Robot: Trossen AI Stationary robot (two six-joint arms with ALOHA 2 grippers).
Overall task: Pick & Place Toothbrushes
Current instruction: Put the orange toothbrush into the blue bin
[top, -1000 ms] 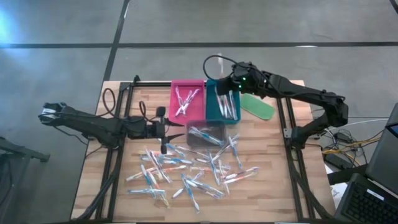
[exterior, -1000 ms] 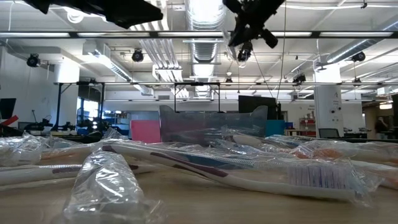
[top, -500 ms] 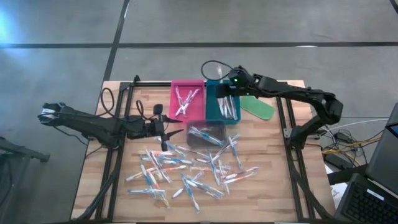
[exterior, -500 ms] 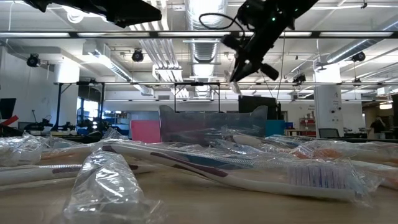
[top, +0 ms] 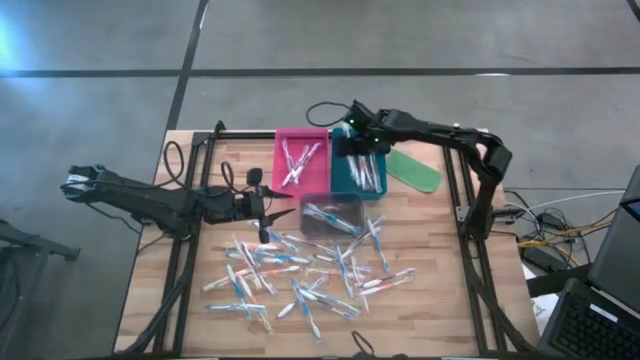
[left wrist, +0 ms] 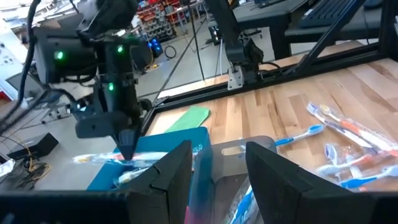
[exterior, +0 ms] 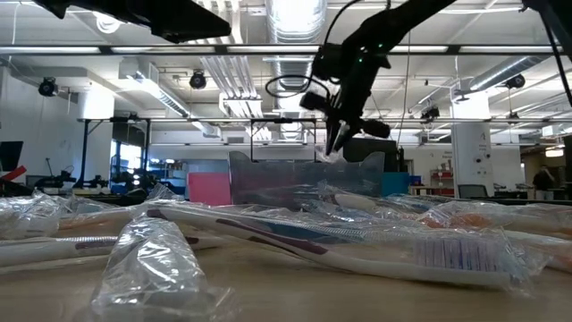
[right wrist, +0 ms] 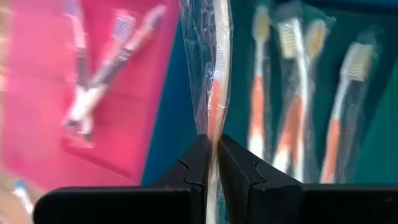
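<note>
Many wrapped toothbrushes [top: 300,275] lie loose on the wooden table's near half. More lie in the pink tray [top: 315,175], the teal tray [top: 340,182] and the clear tray [top: 308,205]. My right gripper [top: 357,148] hangs over the teal tray's far end, shut on one wrapped orange-handled toothbrush [right wrist: 215,74]. It also shows in the low view [exterior: 337,152] and the left wrist view [left wrist: 126,152]. My left gripper [top: 268,212] is open and empty, just left of the clear tray, above the table. My right gripper pinches the wrapped toothbrush between its two fingers on the orange part of the handle [right wrist: 213,121]. The fingers point down, from above, and lie across the brush. The brush [left wrist: 99,159] lies about level under the fingertips, over the teal tray.
A flat green oblong piece [top: 413,170] lies right of the teal tray. Black frame rails [top: 185,270] run along the table's left and right sides. Cables loop at the far edge behind the trays. Bare wood shows at the table's left and far right.
My right gripper has gone toward the table's left edge and down, from high above the teal tray's far end to low over it, still shut on the toothbrush.
</note>
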